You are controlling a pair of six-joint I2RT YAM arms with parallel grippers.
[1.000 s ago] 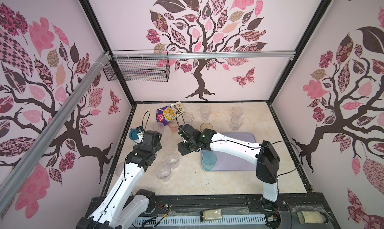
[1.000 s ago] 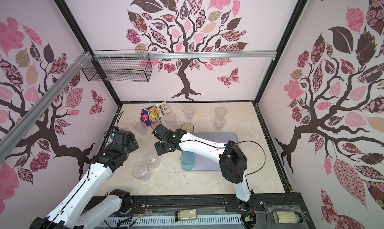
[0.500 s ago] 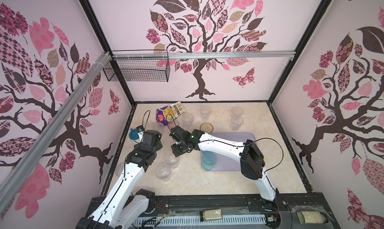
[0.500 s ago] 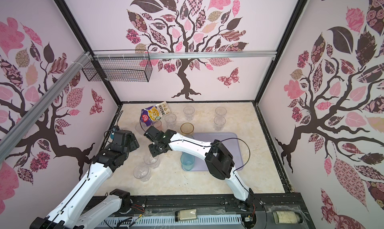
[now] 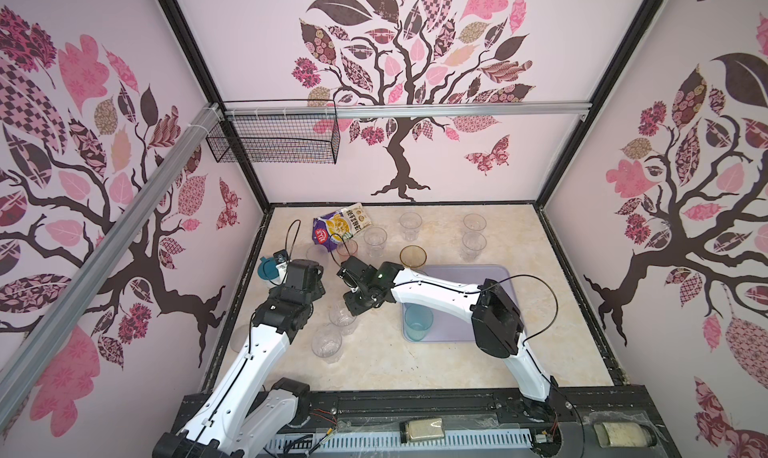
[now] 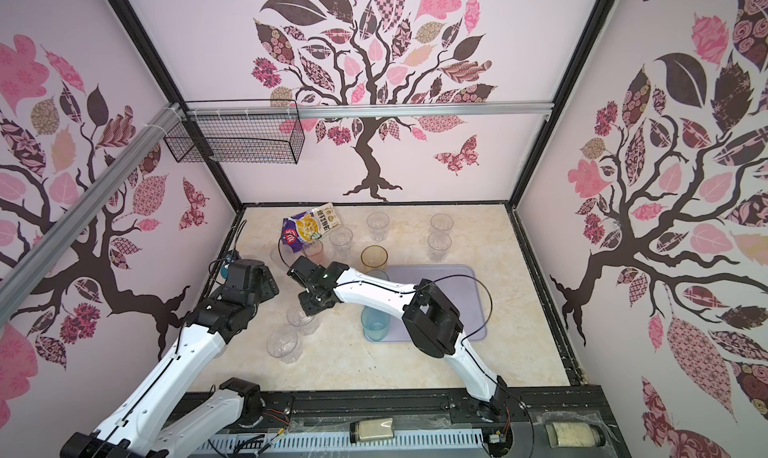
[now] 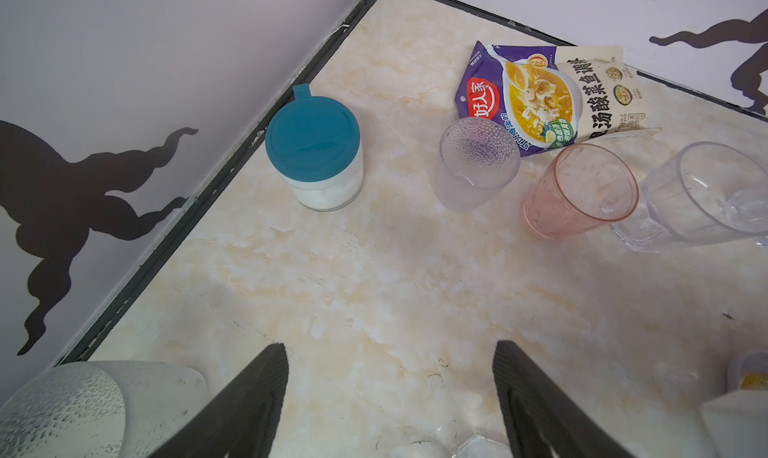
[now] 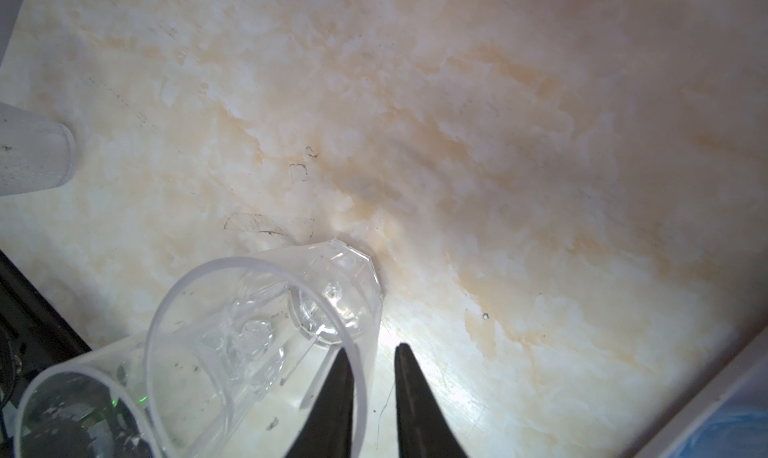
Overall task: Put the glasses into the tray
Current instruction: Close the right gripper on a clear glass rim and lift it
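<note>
Clear tumbler (image 8: 266, 331) wall sits pinched between my right fingers (image 8: 371, 352): one inside rim, one outside, drawn nearly together. Tumbler stands on table (image 8: 498, 123), left of tray (image 5: 453, 325), not in it. My left fingers (image 7: 390, 345) spread wide, holding nothing, above bare table. Teal glass (image 5: 417, 320) stands in tray's near-left corner. Amber glass (image 5: 413, 256) just beside tray's far edge. Pink glass (image 7: 582, 189) and other clear ones on table, outside tray.
</note>
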